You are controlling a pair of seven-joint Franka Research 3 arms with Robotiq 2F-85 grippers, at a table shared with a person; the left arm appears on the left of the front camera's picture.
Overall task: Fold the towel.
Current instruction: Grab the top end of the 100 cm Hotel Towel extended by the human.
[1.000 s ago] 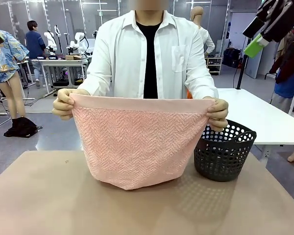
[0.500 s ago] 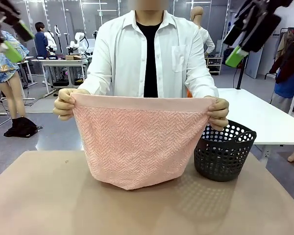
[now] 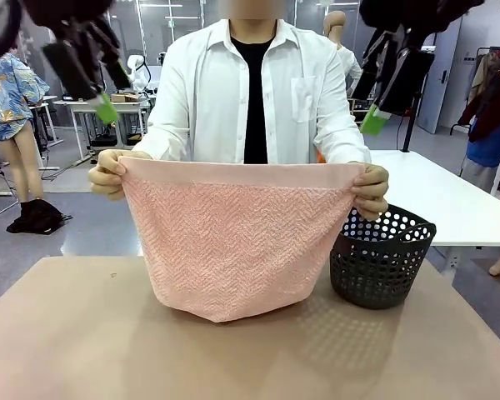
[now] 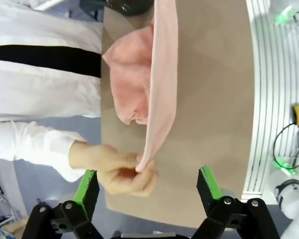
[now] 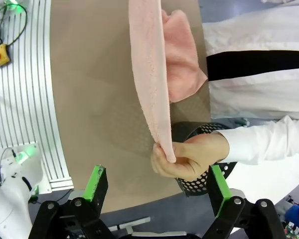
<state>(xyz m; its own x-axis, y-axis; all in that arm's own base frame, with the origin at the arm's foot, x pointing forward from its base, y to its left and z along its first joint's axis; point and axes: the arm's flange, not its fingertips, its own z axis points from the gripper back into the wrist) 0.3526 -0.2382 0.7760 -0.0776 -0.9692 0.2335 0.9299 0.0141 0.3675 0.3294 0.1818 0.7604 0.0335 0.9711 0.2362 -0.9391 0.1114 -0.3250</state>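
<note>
Left tool [image 3: 87, 87]: spread wide, holding nothing; raised at the bench's left side, pointing down; in the left wrist view [image 4: 147, 172], looking almost straight down on one towel corner.
Right tool [image 3: 379, 96]: likewise spread wide and empty; raised at the right side, above the basket [image 3: 382, 262]; in the right wrist view [image 5: 157, 179], aimed down at the other corner.
Towel [image 3: 237, 242]: held up off the bench [image 3: 83, 333] by the person, stretched flat and facing the robot, smooth band on top, body hanging to a rounded lower edge at the bench surface; contact there impossible to tell.
Grip on it: top corners pinched by the person's hands, one on the robot's left [image 3: 108, 177], one on its right [image 3: 371, 190].
Long axis: top band running left to right across the bench, level, between the two hands.
Key relation: each corner below and ahead of one tool; left corner and its hand [image 4: 117, 169] nearer the left tool, right corner and its hand [image 5: 189, 157] nearer the right tool.
Edge seen from above: towel [image 4: 162, 84] [image 5: 147, 74] as a thin strip running away from each tool, roughly centred between the pads.
Likely next need: a descent by each tool onto its own corner, just inboard of the person's fingers.
Risk: pinching fingers instead of cloth.
</note>
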